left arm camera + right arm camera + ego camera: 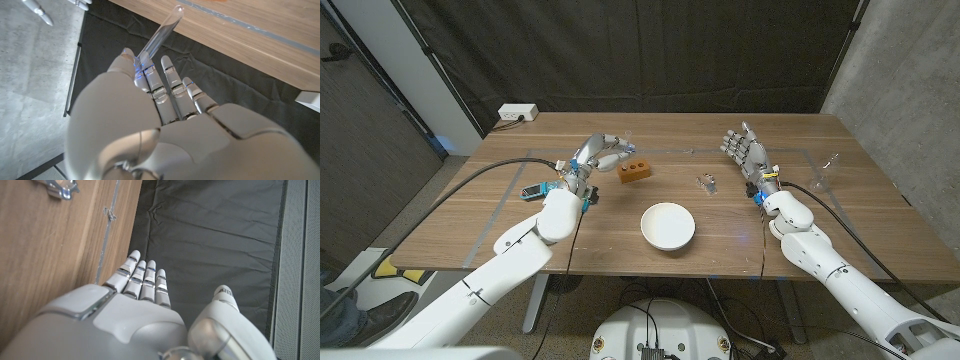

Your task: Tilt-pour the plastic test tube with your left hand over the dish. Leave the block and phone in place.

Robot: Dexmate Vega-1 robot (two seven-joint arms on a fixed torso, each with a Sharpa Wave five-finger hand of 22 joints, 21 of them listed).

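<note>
We see our left hand (165, 130) pinching the tube (159, 36) above the worktop (520, 235), beside the block (634, 171); right hand (747, 152) spread, holding nothing.

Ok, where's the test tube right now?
The tube is held in the left hand, at the table's back left in the head view, just behind the block and up-left of the dish.

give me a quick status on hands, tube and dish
Left hand holds the tube by the block. Right hand open, empty. Dish untouched. Nothing in the way.
</note>
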